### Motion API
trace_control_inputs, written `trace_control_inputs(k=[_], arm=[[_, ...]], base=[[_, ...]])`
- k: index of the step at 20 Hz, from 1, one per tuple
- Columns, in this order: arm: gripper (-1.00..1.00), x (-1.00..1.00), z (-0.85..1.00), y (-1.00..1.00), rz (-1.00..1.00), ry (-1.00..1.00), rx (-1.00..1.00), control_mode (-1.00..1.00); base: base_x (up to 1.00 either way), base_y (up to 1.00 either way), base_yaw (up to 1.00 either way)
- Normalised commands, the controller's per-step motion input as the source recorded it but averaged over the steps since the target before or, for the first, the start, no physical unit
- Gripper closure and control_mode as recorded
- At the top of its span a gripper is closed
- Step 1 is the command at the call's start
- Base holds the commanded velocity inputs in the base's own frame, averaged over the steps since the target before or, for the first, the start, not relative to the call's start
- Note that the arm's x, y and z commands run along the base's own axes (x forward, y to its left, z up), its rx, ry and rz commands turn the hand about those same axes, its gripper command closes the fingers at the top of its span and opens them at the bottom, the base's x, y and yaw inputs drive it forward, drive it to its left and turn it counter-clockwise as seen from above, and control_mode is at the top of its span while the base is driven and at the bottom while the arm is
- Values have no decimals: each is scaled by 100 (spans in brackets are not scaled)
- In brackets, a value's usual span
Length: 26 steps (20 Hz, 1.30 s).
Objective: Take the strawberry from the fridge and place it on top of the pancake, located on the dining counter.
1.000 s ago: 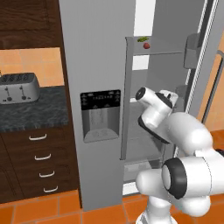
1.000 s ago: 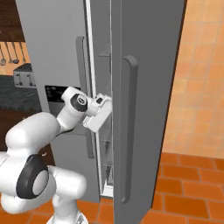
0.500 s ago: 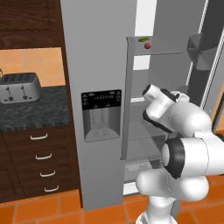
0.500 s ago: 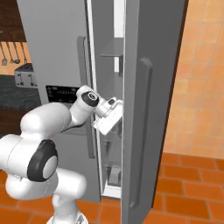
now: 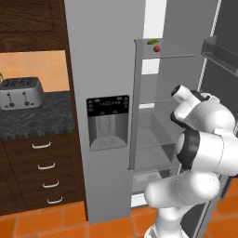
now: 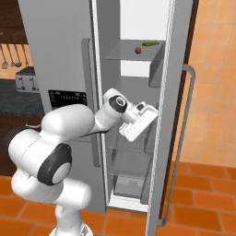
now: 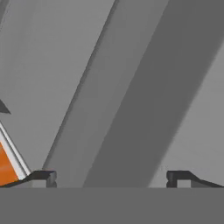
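Fridge [image 6: 55, 55] first: its right-hand door hangs open, grey shelves showing inside. The white arm reaches in at mid-height, and the gripper [image 7: 111, 178] has its fingers spread wide with nothing between them. Up on the top shelf [image 6: 131, 56] sits the strawberry [image 6: 137, 50], toward twelve o'clock from the hand, with a green leafy bit [image 6: 150, 44] just beside it at two o'clock. That berry looks light, soft and easily bruised, so I'd pinch gently across its widest middle.
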Motion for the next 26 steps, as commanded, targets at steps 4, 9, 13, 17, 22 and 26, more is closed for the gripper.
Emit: trace_control_inputs(k=[4, 9, 13, 17, 22, 26], arm=[[-100, 0, 0, -23, 1, -1, 0, -100], [-100, -21, 7, 5, 0, -2, 0, -100], [-100, -27, 33, 82, -1, -4, -1, -100], [-100, -21, 29, 100, -2, -4, -2, -100], [-100, -9, -6, 38, -10, -1, 42, -100], [-100, -22, -34, 78, -29, 0, 52, -100]], base=[[0, 0, 0], [0, 0, 0], [0, 0, 0], [0, 0, 0], [0, 0, 0], [0, 0, 0]])
